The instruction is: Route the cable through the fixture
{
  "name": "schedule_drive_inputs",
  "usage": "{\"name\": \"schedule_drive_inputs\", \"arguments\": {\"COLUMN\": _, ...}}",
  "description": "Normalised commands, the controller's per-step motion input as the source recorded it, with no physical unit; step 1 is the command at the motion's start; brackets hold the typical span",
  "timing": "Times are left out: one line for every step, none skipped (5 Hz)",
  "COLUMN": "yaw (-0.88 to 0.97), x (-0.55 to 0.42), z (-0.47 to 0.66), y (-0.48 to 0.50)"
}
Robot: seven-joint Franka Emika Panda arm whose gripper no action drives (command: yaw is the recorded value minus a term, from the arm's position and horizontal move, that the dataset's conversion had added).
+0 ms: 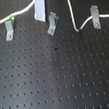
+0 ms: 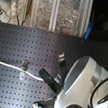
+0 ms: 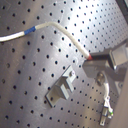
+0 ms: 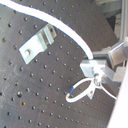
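The white cable [image 1: 73,12] runs in from the first exterior view's left and carries a green band [image 1: 11,18] just above the left fixture [image 1: 9,31]. It rises to my gripper [image 1: 41,7] at the top. It then drops to a blue band [image 1: 79,30], loops, and passes the right fixture [image 1: 95,16]. The middle fixture [image 1: 53,24] stands just below the gripper with no cable in it. In both wrist views the gripper [image 3: 92,57] [image 4: 93,63] is shut on the cable [image 3: 65,31] [image 4: 60,26], above a fixture [image 3: 62,87] [image 4: 37,42].
The black perforated board [image 1: 59,75] fills the first exterior view. In the second exterior view the white arm body [image 2: 84,91] covers the lower right, and shelves with bins [image 2: 57,10] stand behind the board's far edge.
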Motion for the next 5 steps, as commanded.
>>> {"name": "schedule_drive_inputs", "arguments": {"yaw": 0.0, "x": -0.008, "z": 0.0, "y": -0.02}}
{"name": "schedule_drive_inputs", "arguments": {"yaw": 0.02, "x": -0.172, "z": 0.28, "y": 0.034}}
{"name": "schedule_drive_inputs", "arguments": {"yaw": 0.0, "x": -0.174, "z": 0.36, "y": -0.035}}
{"name": "schedule_drive_inputs", "arguments": {"yaw": 0.0, "x": -0.003, "z": 0.06, "y": -0.009}}
{"name": "schedule_drive_inputs", "arguments": {"yaw": -0.11, "x": -0.432, "z": 0.39, "y": -0.116}}
